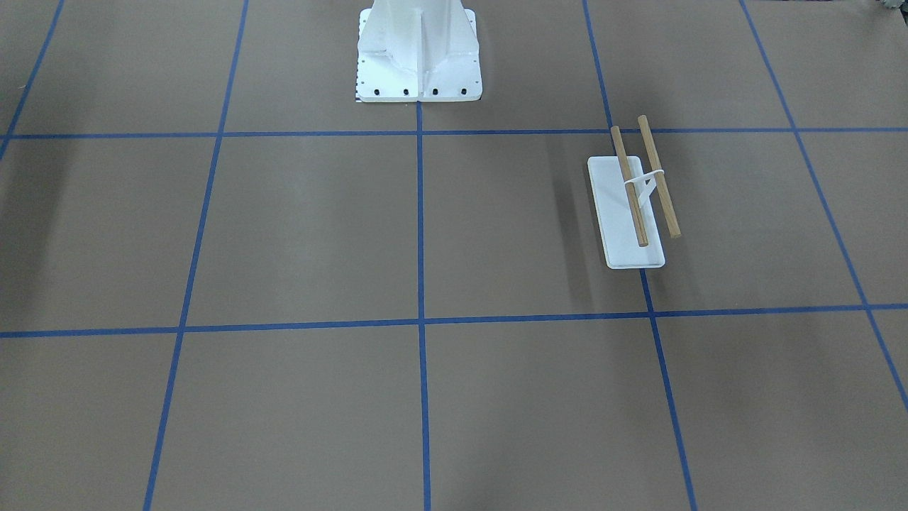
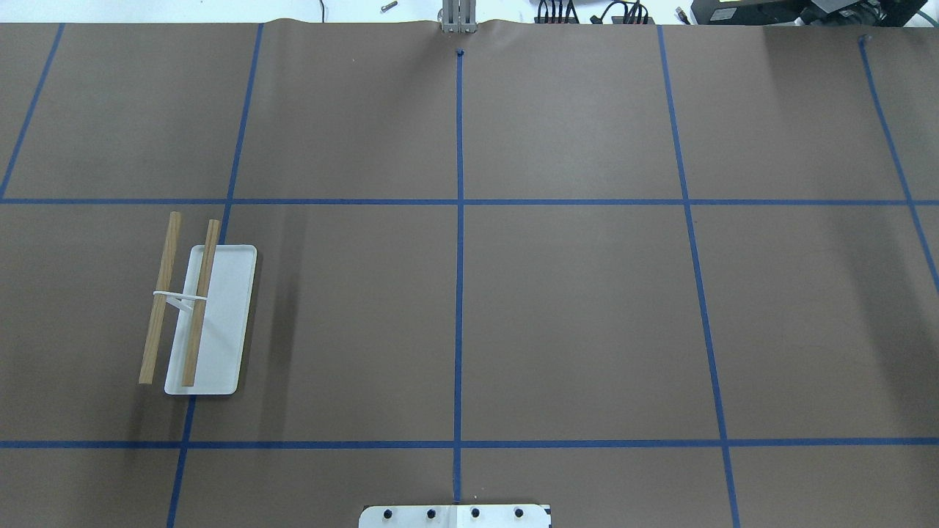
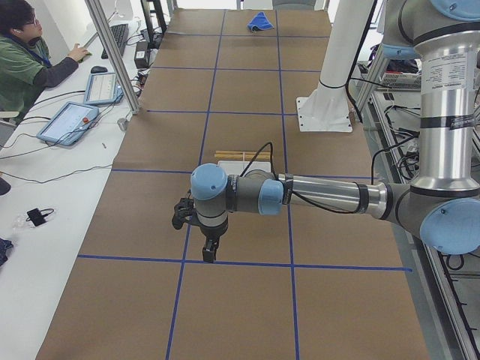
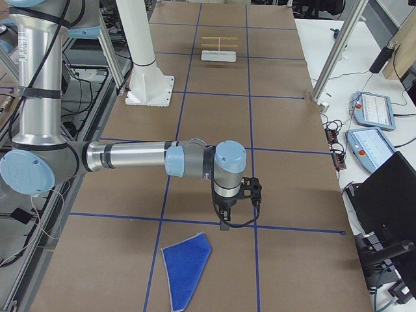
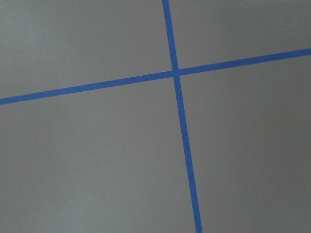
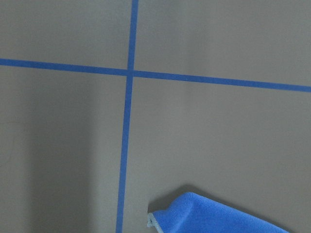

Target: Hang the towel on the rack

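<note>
The towel [image 4: 187, 266], a royal-blue cloth with grey edging, lies flat on the table's right end. It is small and far off in the exterior left view [image 3: 260, 22], and one raised corner shows in the right wrist view [image 6: 218, 216]. The rack [image 1: 629, 186] stands bare on the robot's left side, two wooden dowels over a white base [image 2: 224, 315]; it also shows in both side views [image 3: 244, 156] [image 4: 220, 42]. My left gripper [image 3: 210, 251] points down over bare table, well short of the rack. My right gripper [image 4: 224, 224] hangs just beyond the towel's far edge. I cannot tell whether either is open.
The large white pedestal [image 1: 418, 53] is bolted at the robot's side of the table. Blue tape lines grid the brown table. An operator [image 3: 22, 52] sits at a side bench with tablets [image 3: 71, 120]. A metal post [image 4: 328, 62] flanks the far long edge.
</note>
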`<move>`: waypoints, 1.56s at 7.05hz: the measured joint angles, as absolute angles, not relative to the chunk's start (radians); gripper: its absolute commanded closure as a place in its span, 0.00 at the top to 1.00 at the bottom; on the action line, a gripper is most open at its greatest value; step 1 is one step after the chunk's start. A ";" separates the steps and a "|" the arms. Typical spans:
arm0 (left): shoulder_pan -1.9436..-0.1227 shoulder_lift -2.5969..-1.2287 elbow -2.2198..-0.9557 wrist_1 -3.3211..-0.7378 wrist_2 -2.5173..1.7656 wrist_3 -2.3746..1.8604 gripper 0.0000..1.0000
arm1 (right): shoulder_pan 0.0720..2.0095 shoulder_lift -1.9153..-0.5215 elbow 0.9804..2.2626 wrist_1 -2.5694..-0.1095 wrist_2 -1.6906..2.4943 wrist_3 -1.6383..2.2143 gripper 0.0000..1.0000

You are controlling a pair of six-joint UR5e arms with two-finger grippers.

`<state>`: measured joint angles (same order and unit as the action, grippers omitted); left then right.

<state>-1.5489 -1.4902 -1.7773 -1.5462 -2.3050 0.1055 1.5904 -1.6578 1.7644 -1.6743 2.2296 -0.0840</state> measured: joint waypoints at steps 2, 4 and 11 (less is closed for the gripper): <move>-1.550 -1.514 -1.822 -1.555 -2.305 0.100 0.99 | 1.576 -1.642 1.779 -1.614 2.230 -0.077 1.00; -1.551 -1.555 -1.805 -1.637 -2.307 0.099 0.99 | 1.574 -1.652 1.789 -1.554 2.239 -0.088 1.00; -1.551 -1.557 -1.811 -1.747 -2.309 0.096 0.99 | 1.425 -1.781 1.554 -1.149 2.246 -0.095 1.00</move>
<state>-1.5509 -1.5568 -1.8112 -1.7473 -2.3086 0.0956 1.4246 -1.7811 1.5535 -1.1492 2.2457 -0.0946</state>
